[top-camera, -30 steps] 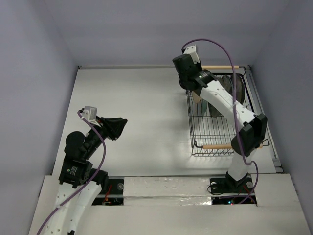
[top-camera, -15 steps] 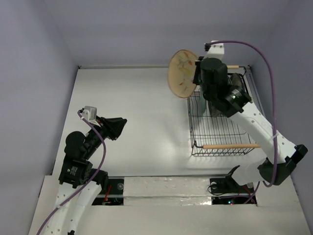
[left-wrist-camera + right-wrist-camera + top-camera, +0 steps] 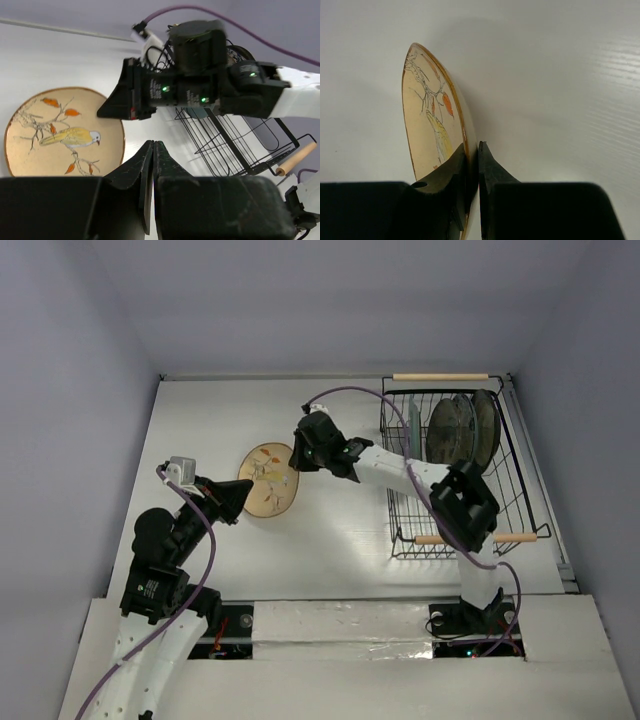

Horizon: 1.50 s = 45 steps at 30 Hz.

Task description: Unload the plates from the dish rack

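My right gripper [image 3: 298, 458] is shut on the rim of the tan plate [image 3: 266, 480] with a bird and branch motif. It holds the plate face up, low at the table's middle left; I cannot tell if it rests on the table. The right wrist view shows the plate [image 3: 427, 115] edge-on between the jaws of that gripper [image 3: 476, 147]. My left gripper [image 3: 235, 498] is shut and empty, just near-left of the plate [image 3: 62, 132]. The dish rack [image 3: 440, 510] stands at the right. A teal plate [image 3: 413, 428] and darker plates [image 3: 460, 430] stand upright at its far end.
The rack's wooden handles lie at its near end [image 3: 470, 538] and far end [image 3: 440, 376]. The right arm [image 3: 400, 468] stretches from the rack's left side across the table's middle. A wall backs the table's far edge.
My right arm has lifted the tan plate out of the rack and swung it down and left to the table's middle left. The left arm has not moved.
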Motion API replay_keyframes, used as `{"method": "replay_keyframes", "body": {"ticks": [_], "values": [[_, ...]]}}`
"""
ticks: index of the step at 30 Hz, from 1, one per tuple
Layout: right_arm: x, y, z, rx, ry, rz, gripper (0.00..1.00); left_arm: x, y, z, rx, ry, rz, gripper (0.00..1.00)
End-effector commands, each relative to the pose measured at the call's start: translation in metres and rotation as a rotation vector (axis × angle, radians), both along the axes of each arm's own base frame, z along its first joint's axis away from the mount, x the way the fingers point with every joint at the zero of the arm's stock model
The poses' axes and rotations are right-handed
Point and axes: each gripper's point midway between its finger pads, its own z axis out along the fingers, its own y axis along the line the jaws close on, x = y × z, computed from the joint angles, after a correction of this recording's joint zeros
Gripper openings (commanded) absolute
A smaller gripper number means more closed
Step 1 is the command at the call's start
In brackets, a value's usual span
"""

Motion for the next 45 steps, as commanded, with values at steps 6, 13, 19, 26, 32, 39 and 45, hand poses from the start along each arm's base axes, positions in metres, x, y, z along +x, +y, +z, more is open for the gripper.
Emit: {"method": "replay_keyframes", "body": {"ticks": [6, 13, 19, 26, 32, 39, 45], "values": [[0.037, 0.048, 0.064, 0.332, -0.094, -0.076, 0.00, 0.004, 0.002, 0.006, -0.003, -0.020, 0.014, 0.01], [0.043, 0.046, 0.003, 0.260, -0.022, -0.127, 0.25, 0.004, 0.001, 0.005, -0.005, -0.019, 0.011, 0.08], [0.037, 0.042, -0.025, 0.236, 0.006, -0.127, 0.56, 0.003, 0.000, 0.004, -0.006, -0.018, 0.006, 0.18], [0.030, 0.030, -0.021, 0.184, -0.018, -0.108, 0.83, 0.005, 0.003, 0.006, -0.003, -0.022, 0.020, 0.20], [0.025, 0.013, 0.029, 0.150, -0.101, -0.095, 1.00, 0.007, 0.004, 0.005, -0.003, -0.018, 0.026, 0.21], [0.007, -0.071, 0.125, 0.029, -0.349, -0.204, 0.00, 0.007, 0.006, 0.004, -0.001, -0.017, 0.032, 0.19], [-0.006, -0.186, 0.141, -0.342, -0.435, -0.464, 0.04, 0.007, 0.008, 0.006, -0.003, -0.022, 0.047, 0.00]]}}
